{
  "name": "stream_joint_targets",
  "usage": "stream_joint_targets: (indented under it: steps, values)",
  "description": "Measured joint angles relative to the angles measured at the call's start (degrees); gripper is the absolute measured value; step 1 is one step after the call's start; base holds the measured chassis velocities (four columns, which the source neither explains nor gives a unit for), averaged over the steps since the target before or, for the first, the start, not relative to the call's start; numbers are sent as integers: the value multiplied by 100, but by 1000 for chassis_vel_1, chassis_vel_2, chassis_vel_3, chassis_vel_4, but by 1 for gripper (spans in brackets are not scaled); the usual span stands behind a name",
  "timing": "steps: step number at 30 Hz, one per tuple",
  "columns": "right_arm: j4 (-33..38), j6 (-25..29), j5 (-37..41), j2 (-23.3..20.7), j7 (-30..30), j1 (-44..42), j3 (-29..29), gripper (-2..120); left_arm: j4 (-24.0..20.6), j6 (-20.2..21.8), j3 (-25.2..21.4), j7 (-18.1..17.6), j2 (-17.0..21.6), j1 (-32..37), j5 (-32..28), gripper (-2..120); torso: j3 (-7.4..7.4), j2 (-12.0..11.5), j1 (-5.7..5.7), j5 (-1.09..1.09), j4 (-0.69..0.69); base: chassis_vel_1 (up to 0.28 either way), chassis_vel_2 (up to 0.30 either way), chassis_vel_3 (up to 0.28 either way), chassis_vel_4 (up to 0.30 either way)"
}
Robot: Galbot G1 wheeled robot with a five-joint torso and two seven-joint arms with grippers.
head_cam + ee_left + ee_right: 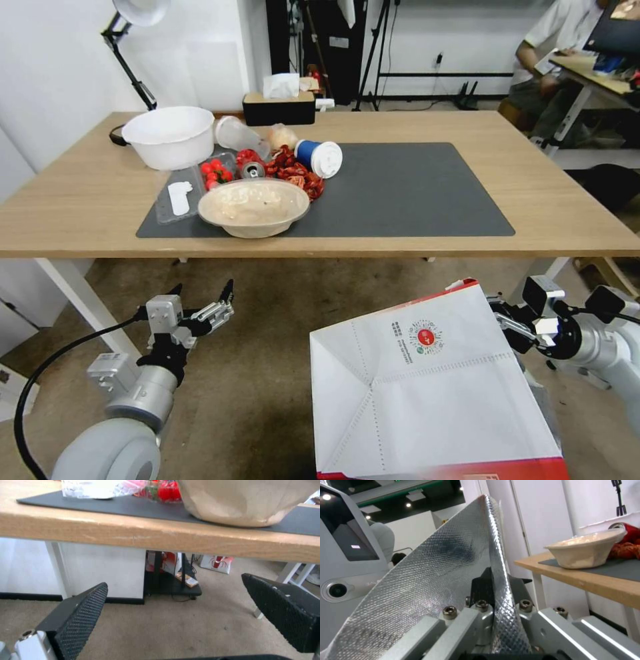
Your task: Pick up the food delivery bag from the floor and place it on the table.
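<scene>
Here the right tool (493, 590) pinches the quilted silver foil edge of the boxy white paper food delivery bag (427, 393); the left tool (173, 610), ribbed pads spread, hangs below the wooden surface (553, 193).

silver-grey arms, black cable, black ridged fingertips (80, 615), bolted metal gripper mounts

White walls (60, 60), desk lamp (133, 40), black tripod (380, 47), dark cabinet (313, 40) behind
</scene>
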Motion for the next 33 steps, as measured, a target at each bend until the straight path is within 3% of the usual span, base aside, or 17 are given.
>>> stream_joint_targets:
  steps: [33]
  values:
    - [-40, 2, 7, -30, -34, 44, -4, 0, 15, 28, -24, 2, 53, -41, -32, 100, 498, 848, 351, 0, 0, 0, 0, 0, 0]
